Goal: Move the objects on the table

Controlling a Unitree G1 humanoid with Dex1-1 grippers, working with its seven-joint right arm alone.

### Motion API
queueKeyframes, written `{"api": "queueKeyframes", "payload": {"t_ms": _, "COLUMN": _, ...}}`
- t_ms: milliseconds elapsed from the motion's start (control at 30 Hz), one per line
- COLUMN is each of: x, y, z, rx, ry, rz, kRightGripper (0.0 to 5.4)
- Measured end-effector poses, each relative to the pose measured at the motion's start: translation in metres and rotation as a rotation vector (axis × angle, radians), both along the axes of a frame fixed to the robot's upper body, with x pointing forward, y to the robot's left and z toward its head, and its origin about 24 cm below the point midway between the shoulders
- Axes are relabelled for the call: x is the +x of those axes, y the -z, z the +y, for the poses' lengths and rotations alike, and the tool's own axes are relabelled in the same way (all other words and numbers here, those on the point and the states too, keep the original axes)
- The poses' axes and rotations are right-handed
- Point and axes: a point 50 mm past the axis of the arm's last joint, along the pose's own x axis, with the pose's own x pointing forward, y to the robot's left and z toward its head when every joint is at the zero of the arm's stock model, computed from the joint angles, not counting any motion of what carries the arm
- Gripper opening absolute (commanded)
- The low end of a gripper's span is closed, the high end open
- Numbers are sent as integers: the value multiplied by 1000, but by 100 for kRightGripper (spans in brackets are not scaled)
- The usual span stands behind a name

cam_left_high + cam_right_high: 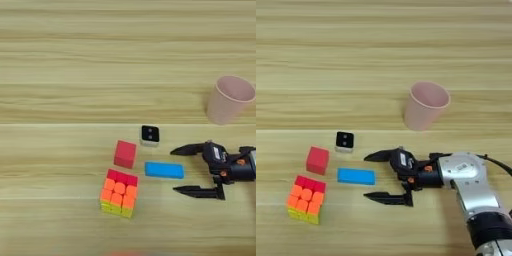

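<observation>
Four small objects are lying in a loose cluster on the table (pixel 381 45), to the left of my right gripper (pixel 369 176). My two black fingers are spreading wide and pointing left, one fingertip toward the far side and one toward the near side, and they are gripping nothing. The flat blue bar (pixel 356 176) is resting with its right end between my fingertips, apart from them, and is the thing nearest my hand. Its long axis is running left to right, almost in line with my reach, so its short right end is inside the gap between my fingers. I am judging that the bar's right end is already between the fingers, which would close across its narrow width. The white block with a black face (pixel 344 141) is sitting beyond the bar, the plain red cube (pixel 317 160) to the bar's left, and the puzzle cube (pixel 305 199) nearer to me. A pink cup (pixel 426 106) is standing upright, well apart on the far side.
</observation>
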Motion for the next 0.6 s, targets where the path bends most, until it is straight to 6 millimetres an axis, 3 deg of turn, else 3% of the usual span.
{"api": "queueKeyframes", "payload": {"t_ms": 600, "x": 3, "y": 1, "z": 1, "rx": -11, "ry": -11, "rz": -14, "kRightGripper": 204}}
